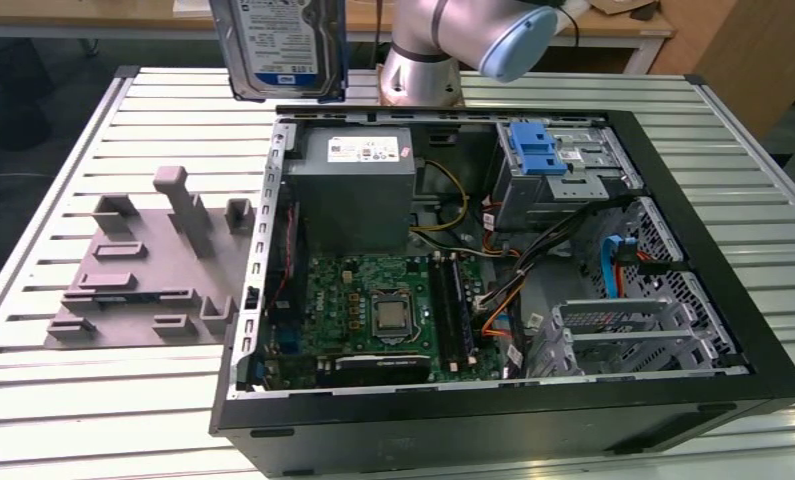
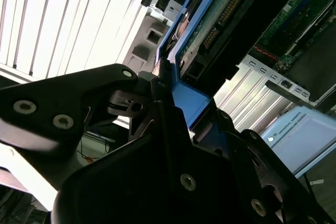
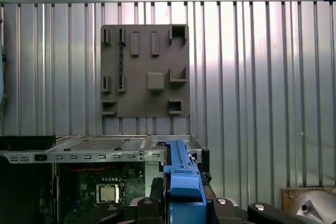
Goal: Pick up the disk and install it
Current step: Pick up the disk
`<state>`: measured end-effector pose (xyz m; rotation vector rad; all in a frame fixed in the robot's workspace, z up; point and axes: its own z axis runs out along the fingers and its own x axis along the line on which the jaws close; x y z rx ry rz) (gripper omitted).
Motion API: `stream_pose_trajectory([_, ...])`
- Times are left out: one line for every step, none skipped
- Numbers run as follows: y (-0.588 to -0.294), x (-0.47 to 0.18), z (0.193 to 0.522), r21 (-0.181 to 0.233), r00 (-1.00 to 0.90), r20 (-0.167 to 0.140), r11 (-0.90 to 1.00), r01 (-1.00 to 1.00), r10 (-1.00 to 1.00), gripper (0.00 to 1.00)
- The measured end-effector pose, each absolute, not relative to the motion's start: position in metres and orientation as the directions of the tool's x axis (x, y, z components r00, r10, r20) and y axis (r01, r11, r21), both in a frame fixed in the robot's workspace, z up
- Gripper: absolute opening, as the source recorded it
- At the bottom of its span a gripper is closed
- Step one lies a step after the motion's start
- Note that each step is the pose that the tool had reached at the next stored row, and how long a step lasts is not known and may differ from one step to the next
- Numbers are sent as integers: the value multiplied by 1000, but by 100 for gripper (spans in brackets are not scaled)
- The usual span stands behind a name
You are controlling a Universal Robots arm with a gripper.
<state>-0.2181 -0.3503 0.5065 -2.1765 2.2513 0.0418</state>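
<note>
The disk (image 1: 280, 45) hangs upright, label facing the camera, high over the table's far edge, just to the exterior view's left of the open computer case's back corner. In the second wrist view my gripper (image 2: 169, 94) is shut on the disk's blue caddy (image 2: 185, 100), and the drive's green circuit board (image 2: 220, 17) points away from the fingers. The first wrist view looks down past the gripper (image 3: 181, 205) and the caddy's blue edge (image 3: 181, 177) held between its black fingers.
The open computer case (image 1: 717, 300) lies on the slatted table (image 1: 717, 130), holding a grey power-supply box (image 1: 357, 190), a motherboard (image 1: 384, 310) and a blue-latched drive cage (image 1: 544, 150). A grey fixture plate (image 1: 144, 260) lies at the exterior view's left. The arm's base (image 1: 417, 75) stands behind the case.
</note>
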Motion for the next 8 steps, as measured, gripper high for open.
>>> stream_pose_trajectory([-350, -216, 507, 12, -34, -26, 34, -999, -999, 36])
stream_pose_trajectory([-350, -213, 507, 12, -34, -26, 34, -999, -999, 36])
stream_pose_trajectory([-350, -211, 507, 12, -34, -26, 34, -999, -999, 36])
stream_pose_trajectory([-350, -209, 507, 12, -34, -26, 34, -999, -999, 36])
stream_pose_trajectory([-350, -207, 507, 12, -34, -26, 34, -999, -999, 36])
stream_pose_trajectory([-350, -206, 507, 12, -34, -26, 34, -999, -999, 36])
stream_pose_trajectory([-350, -205, 507, 12, -34, -26, 34, -999, -999, 36])
stream_pose_trajectory([-351, -204, 507, 12, -34, -26, 34, -999, -999, 36])
